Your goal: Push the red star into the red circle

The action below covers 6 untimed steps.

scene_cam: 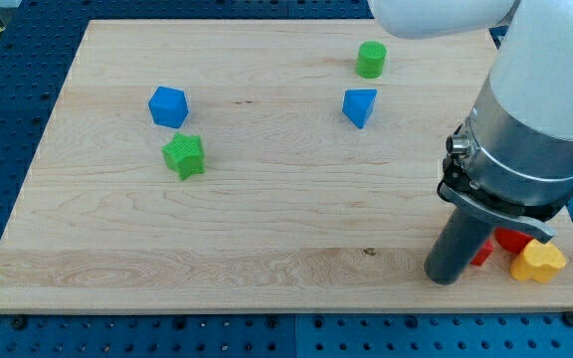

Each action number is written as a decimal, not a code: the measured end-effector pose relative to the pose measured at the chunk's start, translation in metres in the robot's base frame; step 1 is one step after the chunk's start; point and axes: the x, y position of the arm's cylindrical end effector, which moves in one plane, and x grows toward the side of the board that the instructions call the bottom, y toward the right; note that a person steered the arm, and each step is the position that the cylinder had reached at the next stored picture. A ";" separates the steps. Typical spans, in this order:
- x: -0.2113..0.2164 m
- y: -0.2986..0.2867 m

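We find our tip (446,279) resting on the wooden board (267,199) at the frame's lower right, touching or just beside red plastic pieces (510,239) largely hidden behind the rod; we cannot tell which is the red star or the red circle. A yellow plastic block (538,262) sits against them. Risk: pushing blind here could send the red pieces or yellow block over the near edge. No pincer is fitted; nothing is held. No containers are present.

We see red pieces (505,242) peeking out behind the rod at the tabletop's bottom-right corner, star and circle indistinguishable.
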 end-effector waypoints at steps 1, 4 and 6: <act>-0.024 0.019; -0.019 -0.019; -0.019 -0.065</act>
